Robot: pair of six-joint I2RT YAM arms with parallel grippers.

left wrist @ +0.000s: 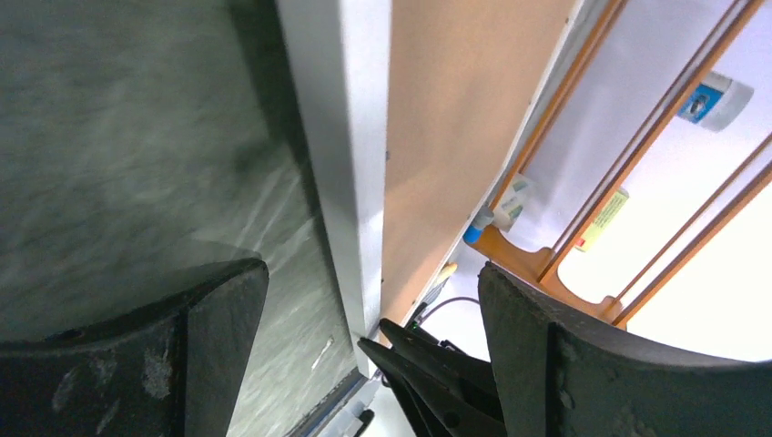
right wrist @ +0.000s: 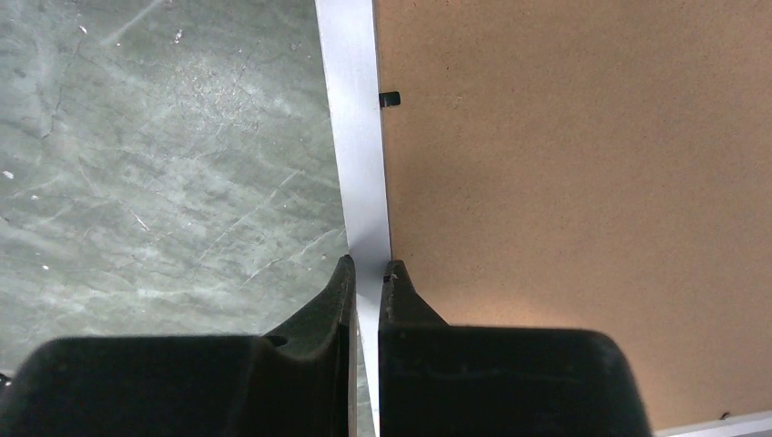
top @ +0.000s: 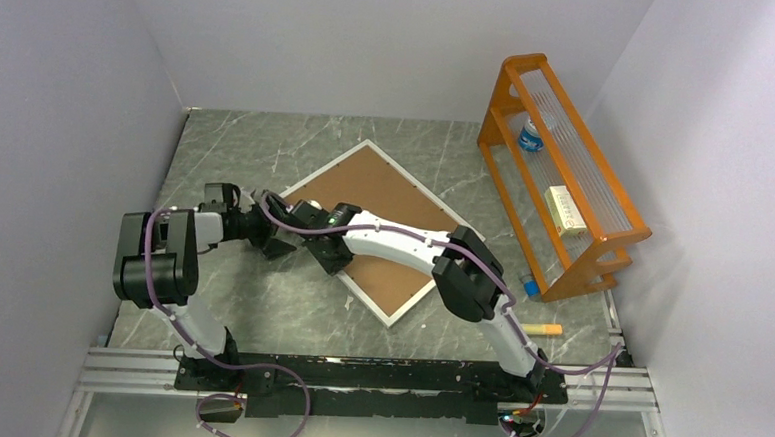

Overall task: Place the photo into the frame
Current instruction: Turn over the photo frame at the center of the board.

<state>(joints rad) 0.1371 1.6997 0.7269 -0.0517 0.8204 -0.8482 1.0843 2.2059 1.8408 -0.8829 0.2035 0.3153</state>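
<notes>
The frame (top: 326,167) lies face down as a diamond mid-table, its brown backing board (top: 390,194) showing inside the narrow white border. My right gripper (top: 276,211) is shut on the frame's left border; in the right wrist view its fingertips (right wrist: 369,273) pinch the white strip (right wrist: 355,137) next to the board (right wrist: 564,182). My left gripper (top: 255,228) is open at the same left corner. In the left wrist view its gap (left wrist: 373,273) straddles the frame's white edge (left wrist: 341,137), with the right gripper's fingers just beyond. The photo is not in view.
An orange rack (top: 561,178) stands at the right wall, holding a bottle (top: 531,136) and a pale box (top: 567,210); it also shows in the left wrist view (left wrist: 546,264). A yellow marker (top: 543,329) lies near the right arm's base. Walls close in on three sides.
</notes>
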